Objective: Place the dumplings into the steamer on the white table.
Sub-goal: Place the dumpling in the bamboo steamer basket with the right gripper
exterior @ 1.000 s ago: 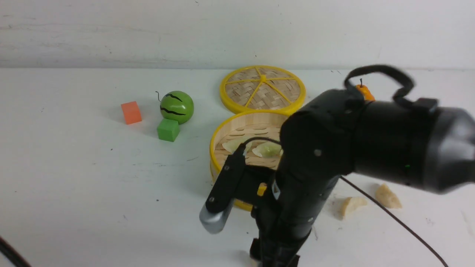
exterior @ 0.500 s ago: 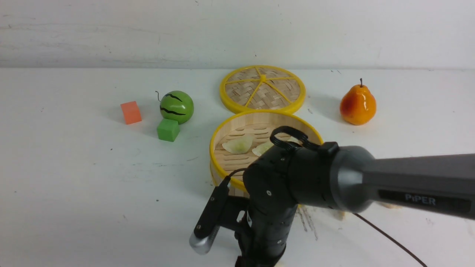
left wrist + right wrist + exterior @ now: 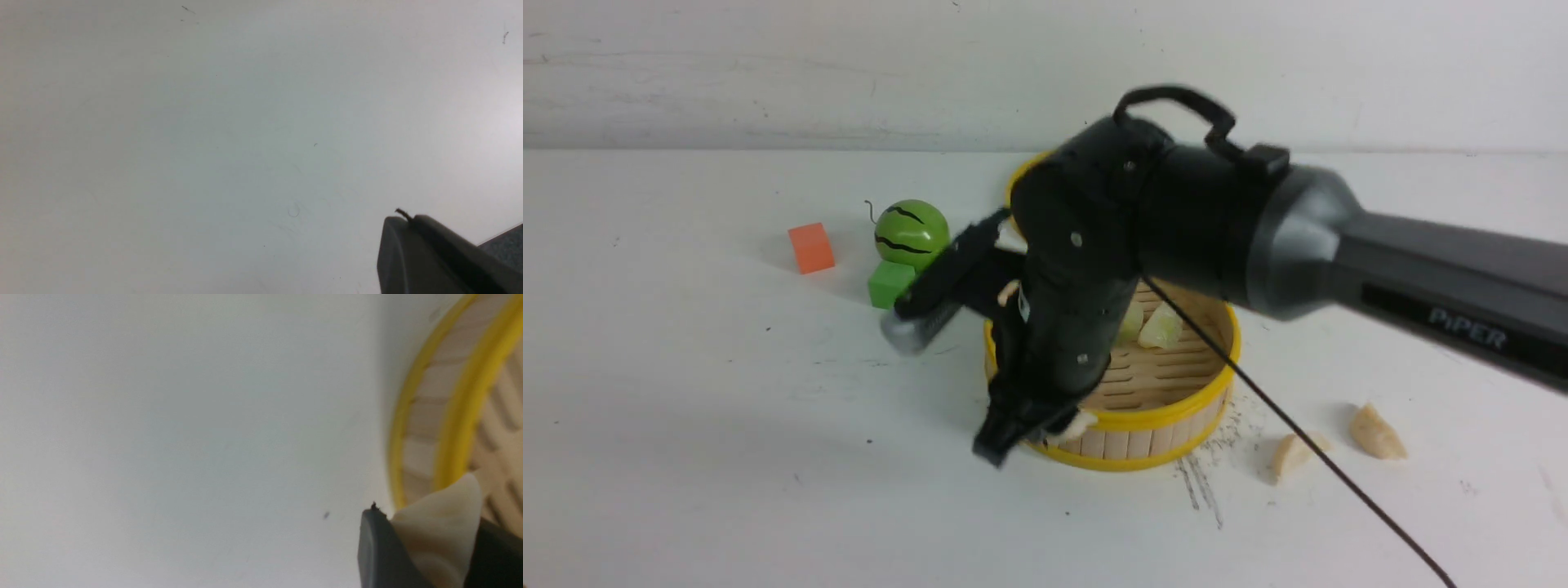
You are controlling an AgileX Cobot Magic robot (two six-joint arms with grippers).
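Cream dumpling (image 3: 443, 526) sat pinched in the right gripper (image 3: 437, 555), whose jaws stood narrow on its pleated body, 1 dark finger on either side. The wrist view placed that load right at the edge of the steamer (image 3: 1176, 418), overlapping its yellow rim and partly over the slatted floor; whether it brushed the rim could not be told. From the front the right arm (image 3: 1258, 229) reached across the basket and hid much of its floor, yet 2 green dumplings (image 3: 1158, 327) showed inside, lying side by side. Out on the table (image 3: 727, 408), to the steamer's right, 2 loose dumplings (image 3: 1376, 431), both cream, lay near each other and well apart from the basket. The left gripper (image 3: 408, 224) hung closed and empty over bare table. Farther off stood a melon (image 3: 912, 235) with a green cube (image 3: 890, 283) just in front and an orange cube (image 3: 811, 248) to its left; only a sliver of the lid (image 3: 1014, 192) peeked past the arm. By my reckoning the job was about half done: at least 2 pieces were in, 1 was at the point of delivery and needed carrying inward over the rim and letting go, and 2 more awaited picking up. Any piece behind the arm went uncounted.
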